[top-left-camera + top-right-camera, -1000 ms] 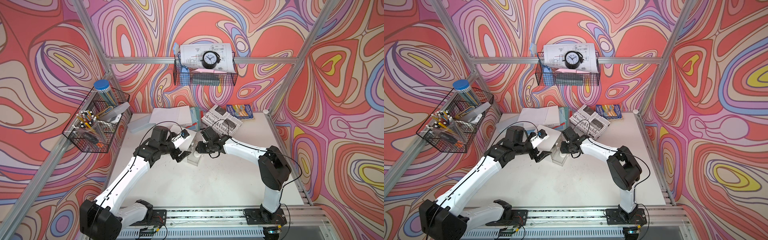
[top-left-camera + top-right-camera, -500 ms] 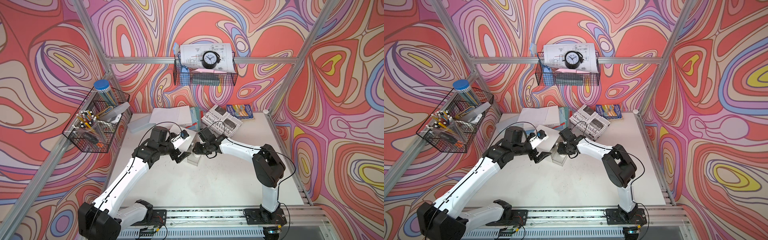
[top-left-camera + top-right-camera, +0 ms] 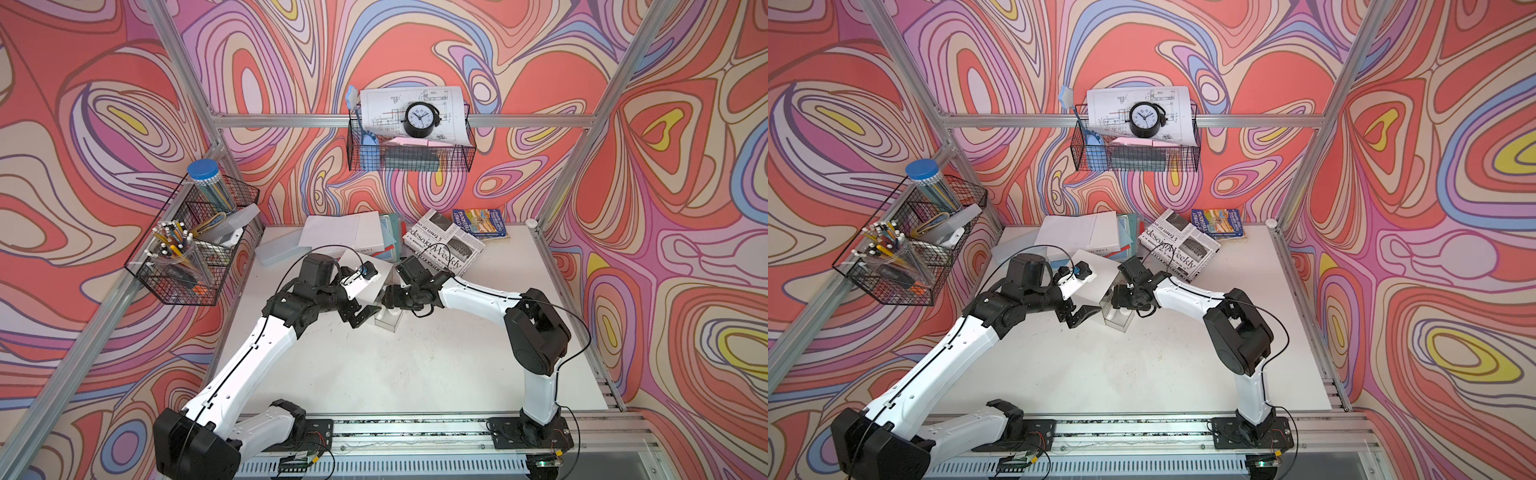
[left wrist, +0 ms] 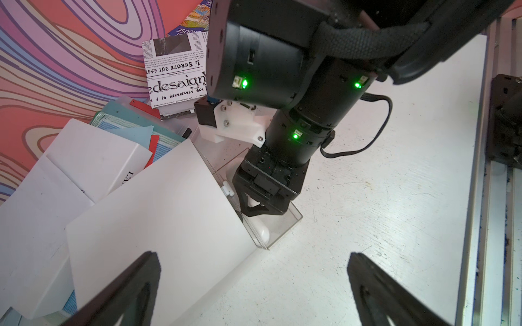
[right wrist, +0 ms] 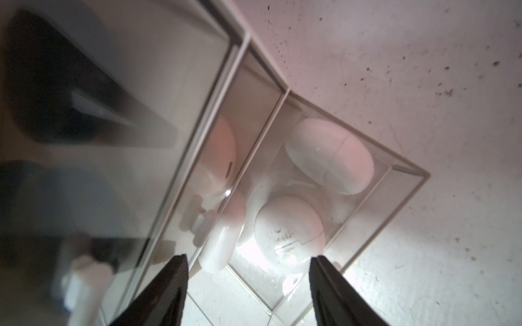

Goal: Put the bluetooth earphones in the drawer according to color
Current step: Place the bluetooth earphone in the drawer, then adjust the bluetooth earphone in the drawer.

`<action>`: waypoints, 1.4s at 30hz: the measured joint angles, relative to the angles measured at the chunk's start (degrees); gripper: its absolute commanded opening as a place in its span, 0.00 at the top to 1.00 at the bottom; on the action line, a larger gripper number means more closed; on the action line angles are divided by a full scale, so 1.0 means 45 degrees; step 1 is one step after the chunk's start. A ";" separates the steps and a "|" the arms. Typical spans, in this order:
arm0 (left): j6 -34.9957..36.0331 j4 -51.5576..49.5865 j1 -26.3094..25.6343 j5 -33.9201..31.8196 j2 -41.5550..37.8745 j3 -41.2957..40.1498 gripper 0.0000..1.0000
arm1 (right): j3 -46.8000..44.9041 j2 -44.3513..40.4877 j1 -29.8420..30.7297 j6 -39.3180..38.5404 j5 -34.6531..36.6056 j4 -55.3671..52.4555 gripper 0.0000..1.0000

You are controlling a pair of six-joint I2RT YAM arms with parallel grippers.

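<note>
The drawer cabinet (image 4: 158,214) is a white box in the middle of the table, mostly behind both wrists in both top views (image 3: 380,276) (image 3: 1100,270). One clear drawer (image 5: 395,180) is pulled out (image 4: 285,225). Two white bluetooth earphones (image 5: 330,152) (image 5: 288,228) lie in it, and a third pale one (image 5: 219,248) sits at its inner edge, partly behind a clear wall. My right gripper (image 5: 248,282) hangs just above the drawer (image 3: 390,297), open and holding nothing. My left gripper (image 4: 254,282) is wide open beside the cabinet's front corner (image 3: 361,316), over bare table.
Behind the cabinet lie a stack of papers and folders (image 3: 345,232), a frosted pencil box (image 3: 282,249), a newspaper-print box (image 3: 442,249) and a book (image 3: 480,222). A wire basket with pens (image 3: 191,253) hangs on the left, another with a clock (image 3: 409,141) on the back wall.
My right gripper's jaws have spread apart over the pulled-out drawer, after the arm shifted slightly left. The left arm has stayed in place.
</note>
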 measured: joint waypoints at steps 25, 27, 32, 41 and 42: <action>0.0000 0.0000 0.0000 0.0039 0.0005 0.0000 0.01 | -0.0233 -0.1190 -0.1938 -0.1049 0.0597 0.1044 1.00; 0.0000 0.0000 0.0000 0.0039 0.0005 0.0000 0.01 | 0.0019 -0.0792 -0.1919 -0.1132 0.0296 0.1049 1.00; -0.0005 0.0000 0.0000 0.0019 0.0131 0.0000 0.02 | 0.0510 0.0194 -0.1865 -0.1258 -0.0384 0.1044 1.00; 0.0000 0.0000 0.0000 -0.0010 0.0209 0.0000 0.02 | 0.0937 0.0923 -0.1860 -0.1486 -0.0976 0.0860 1.00; -0.0005 0.0000 0.0000 -0.0010 0.0209 0.0000 0.02 | 0.0952 0.0991 -0.1860 -0.1496 -0.1020 0.0860 1.00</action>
